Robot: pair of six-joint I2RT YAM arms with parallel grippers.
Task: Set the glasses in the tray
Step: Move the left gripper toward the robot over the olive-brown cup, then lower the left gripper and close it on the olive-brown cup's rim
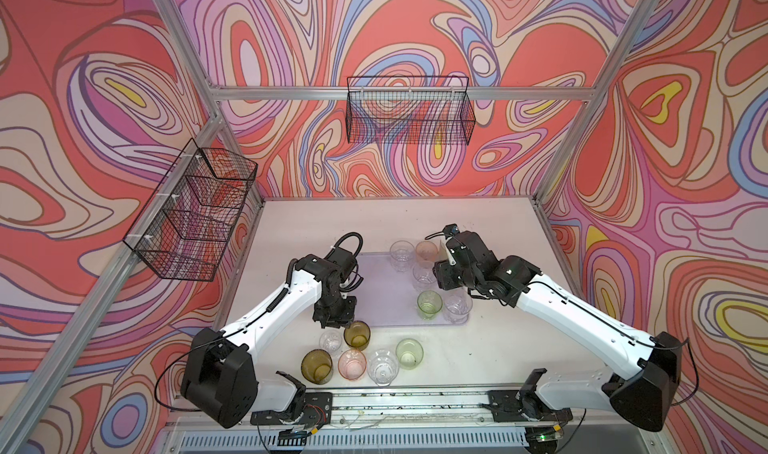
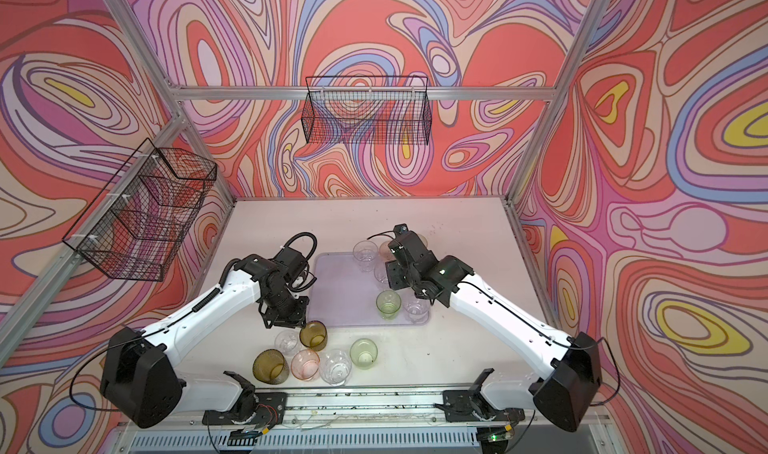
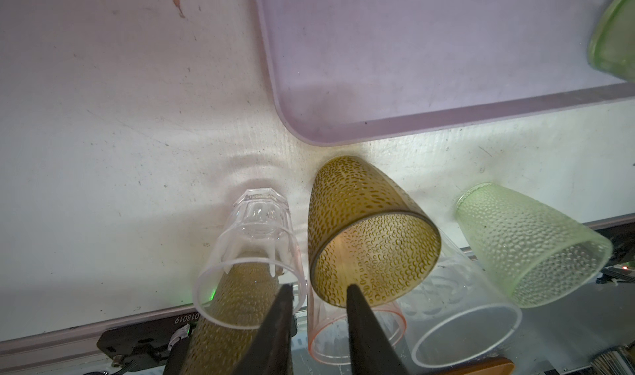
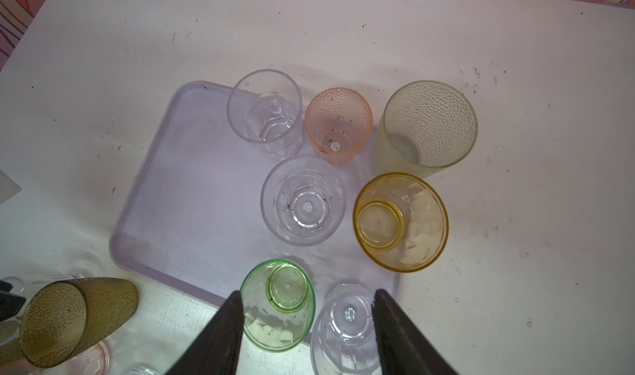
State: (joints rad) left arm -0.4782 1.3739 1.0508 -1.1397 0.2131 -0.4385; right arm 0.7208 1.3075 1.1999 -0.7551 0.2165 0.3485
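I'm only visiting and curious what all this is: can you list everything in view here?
tray: one, pale lilac, mid-table.
tray-side glasses: seven; three clear, pink, yellow, green, tall pale yellow-green; tray's right half, tall one perhaps just outside.
table glasses: six; two olive-brown, two clear, pink, pale green; before the tray.
wire baskets: two, black, left rail and back rail.
table: one, white, underneath.
arms: two, white-and-black, either side.
left fingers: two, black, astride an olive-brown glass's rim.
right fingers: two, black, apart above the tray, empty.
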